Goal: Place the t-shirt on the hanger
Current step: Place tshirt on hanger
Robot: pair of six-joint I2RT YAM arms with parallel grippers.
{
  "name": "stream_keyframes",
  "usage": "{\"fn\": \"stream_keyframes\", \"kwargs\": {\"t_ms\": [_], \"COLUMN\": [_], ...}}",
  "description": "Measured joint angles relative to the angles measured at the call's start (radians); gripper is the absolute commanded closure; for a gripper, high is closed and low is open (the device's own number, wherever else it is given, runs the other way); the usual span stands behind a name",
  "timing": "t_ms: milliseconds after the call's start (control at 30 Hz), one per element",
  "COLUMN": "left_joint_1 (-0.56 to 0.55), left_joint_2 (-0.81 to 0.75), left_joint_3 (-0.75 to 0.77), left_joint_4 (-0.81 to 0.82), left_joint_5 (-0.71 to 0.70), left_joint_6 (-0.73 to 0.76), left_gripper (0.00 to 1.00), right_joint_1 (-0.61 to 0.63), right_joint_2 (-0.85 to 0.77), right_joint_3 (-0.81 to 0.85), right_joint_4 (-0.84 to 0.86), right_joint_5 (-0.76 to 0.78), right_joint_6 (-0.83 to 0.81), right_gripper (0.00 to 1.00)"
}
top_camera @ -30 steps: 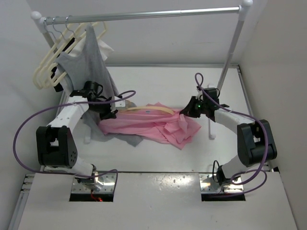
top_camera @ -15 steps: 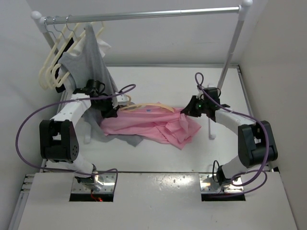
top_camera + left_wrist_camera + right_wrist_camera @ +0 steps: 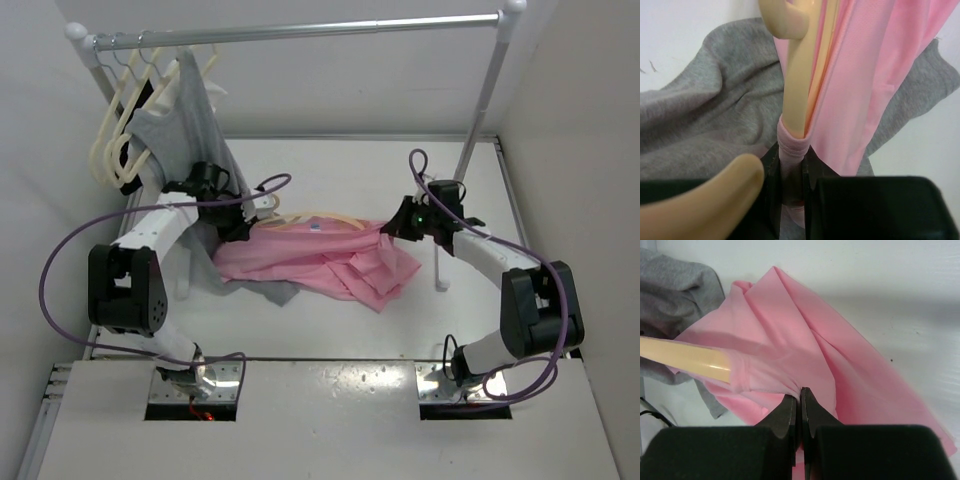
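The t-shirt lies crumpled on the surface between both grippers, with the hanger partly inside it. The left gripper pinches pink fabric bunched over one hanger end. The right gripper is pressed together on a fabric fold at the opposite side.

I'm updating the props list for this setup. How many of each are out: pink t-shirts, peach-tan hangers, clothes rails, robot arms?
pink t-shirt: 1
peach-tan hangers: 4
clothes rail: 1
robot arms: 2, the left arm and the right arm
Total: 8
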Motion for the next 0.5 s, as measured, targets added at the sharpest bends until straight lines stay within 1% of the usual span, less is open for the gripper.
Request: {"fn": "stream_keyframes", "kwargs": {"t_ms": [133, 233, 500], "left_joint_1": [-0.061, -0.092, -0.165], "left_joint_2": [-0.035, -0.048, -0.051], "left_joint_3": [-0.048, -0.056, -0.053], "left_joint_4": [0.041, 0.054, 0.071], "left_joint_5": [-0.049, -0.07, -0.09], "left_joint_6": [0.011, 0.005, -0.08], "left_gripper": [1.0, 1.0, 1.0], "right_joint_1": [-0.007, -0.008, 0.002], "right_joint_2": [-0.001, 0.0, 0.01], "right_joint_3": [0.0, 0.0, 0.05], "right_joint_4": [-0.022, -0.035, -0.051], "right_joint_5": [0.013, 0.017, 0.016], "right_joint_6": [-0.011, -0.019, -0.043], "right_gripper": [1.0, 1.0, 1.0]}}
